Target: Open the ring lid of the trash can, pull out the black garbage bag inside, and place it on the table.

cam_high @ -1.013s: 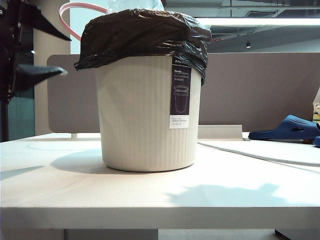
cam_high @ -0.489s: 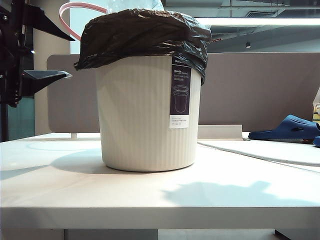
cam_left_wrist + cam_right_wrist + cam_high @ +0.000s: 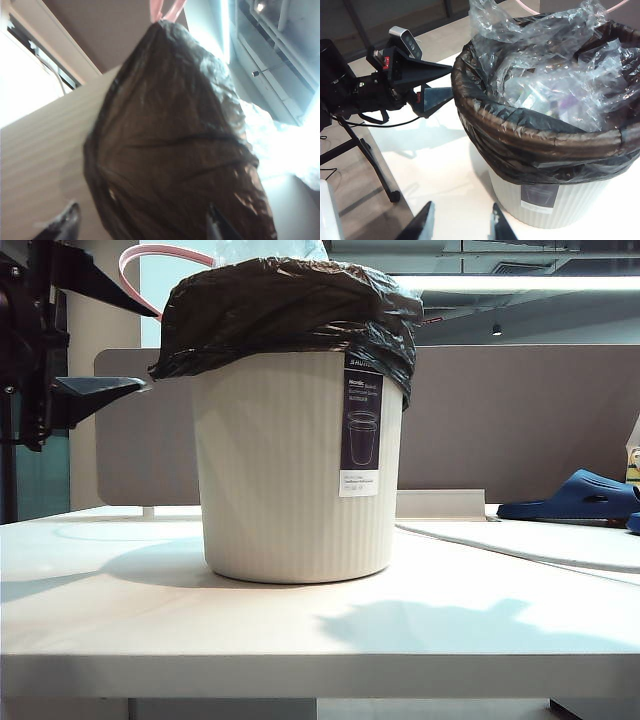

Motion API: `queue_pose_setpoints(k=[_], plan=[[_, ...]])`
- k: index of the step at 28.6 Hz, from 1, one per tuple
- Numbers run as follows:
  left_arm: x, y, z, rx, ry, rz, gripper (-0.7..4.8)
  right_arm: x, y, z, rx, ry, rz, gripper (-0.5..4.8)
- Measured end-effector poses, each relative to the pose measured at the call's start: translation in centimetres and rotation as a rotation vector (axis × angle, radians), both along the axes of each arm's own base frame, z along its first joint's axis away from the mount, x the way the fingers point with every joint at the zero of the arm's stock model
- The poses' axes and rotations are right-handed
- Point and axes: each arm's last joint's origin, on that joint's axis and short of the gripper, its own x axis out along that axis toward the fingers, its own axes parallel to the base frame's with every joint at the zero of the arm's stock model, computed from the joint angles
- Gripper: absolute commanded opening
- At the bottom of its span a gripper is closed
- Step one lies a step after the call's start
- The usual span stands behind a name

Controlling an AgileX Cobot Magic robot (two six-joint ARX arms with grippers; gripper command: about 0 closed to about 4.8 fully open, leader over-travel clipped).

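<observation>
Hovering at the far left of the exterior view, the left gripper [image 3: 105, 335] is holding its black fingers spread wide, level with the trash can's rim and just beside the black garbage bag [image 3: 290, 310], not touching it. The ring lid [image 3: 150, 260] is showing as a pink arc behind the bag. The trash can [image 3: 295, 470] is standing upright on the table [image 3: 320, 620], its bag folded over the rim, clear plastic [image 3: 555, 65] bulging inside. The right gripper [image 3: 460, 222] is hanging above the can's front, fingers partly apart, gripping nothing.
</observation>
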Motion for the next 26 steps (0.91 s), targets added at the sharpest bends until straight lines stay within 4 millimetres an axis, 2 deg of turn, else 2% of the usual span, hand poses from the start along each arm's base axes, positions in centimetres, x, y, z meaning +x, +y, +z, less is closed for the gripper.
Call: queue_pose_setpoints(k=[13,26], plan=[[-0.1,-0.5,0.6,-0.007,-0.044,-0.016,3.18,0.1,0.1,0.0,0.0,0.001,0.001,1.43],[0.3,-1.4,-0.4,0.006,-0.041,-0.025,3.17,0.2,0.1,-0.1,0.002,0.002,0.0,1.43]])
